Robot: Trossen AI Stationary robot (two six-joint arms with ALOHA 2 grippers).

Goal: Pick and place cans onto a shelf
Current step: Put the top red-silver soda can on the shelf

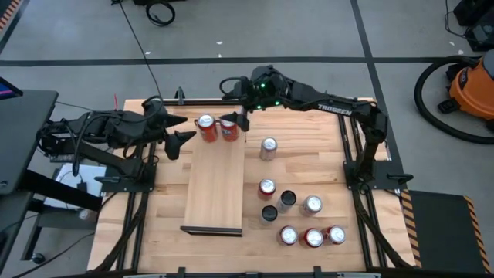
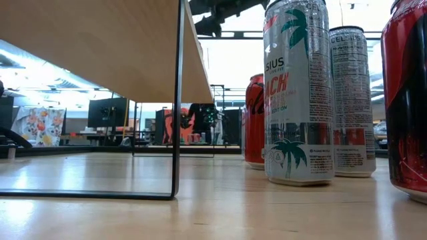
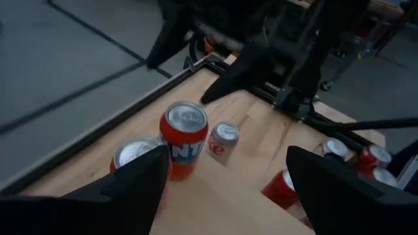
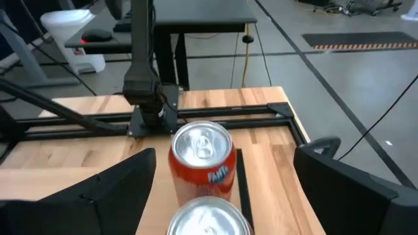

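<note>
Three cans (image 1: 312,235) are standing in a row at the near right of the surface (image 1: 309,147), all three red. Just beyond them four more cans (image 1: 284,199) are clustering: a silver one on the right, two dark ones and a red one on the left. In the low view these near cans are looming large, a silver can (image 2: 297,93) with a palm print standing between red ones.

Left of them the shelf (image 1: 216,189) is lying lengthwise from near to far, a light wooden board with a dark rail at its near end. Farther on, a single silver can (image 1: 268,148) is standing alone on the surface, right of the shelf.

At the shelf's far end two red cans (image 1: 218,128) are standing upright side by side, close together. The right gripper (image 1: 238,118) is hovering at the rightmost of the two, its jaws standing wide above the can and not gripping it; the right wrist view is looking down on both tops between the dark fingers (image 4: 111,189). The left gripper (image 1: 180,133) is waiting just left of the pair, beyond the shelf's left edge, jaws wide and holding nothing.
</note>
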